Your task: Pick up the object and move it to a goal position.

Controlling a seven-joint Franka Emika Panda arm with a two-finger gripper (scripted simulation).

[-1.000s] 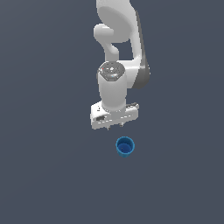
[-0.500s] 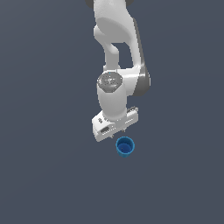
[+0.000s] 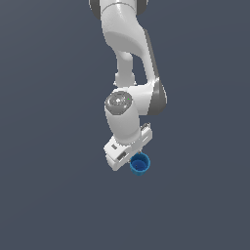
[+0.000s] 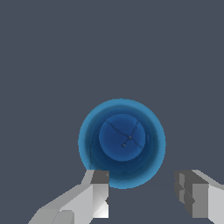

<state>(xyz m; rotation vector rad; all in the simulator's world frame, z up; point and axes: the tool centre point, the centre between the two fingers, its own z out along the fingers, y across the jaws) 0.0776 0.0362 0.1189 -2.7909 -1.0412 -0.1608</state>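
Note:
The small blue cup [image 3: 140, 165] stands upright on the dark grey floor, its hollow darker-blue inside facing up. In the wrist view the cup [image 4: 121, 142] fills the middle, seen from straight above. My white gripper [image 3: 128, 158] hangs just above it, its body hiding part of the cup's rim in the exterior view. In the wrist view the gripper [image 4: 142, 190] is open: one fingertip [image 4: 99, 183] overlaps the cup's rim and the other fingertip [image 4: 190, 188] stands clear of it. The gripper holds nothing.
The floor [image 3: 49, 195] is a plain dark grey surface all around. The white arm [image 3: 129, 53] rises above the gripper toward the top of the exterior view. No other objects show.
The arm has come down and toward the cup. The gripper, earlier above and apart from the cup, now sits right over it and covers part of its rim. The cup has not moved.

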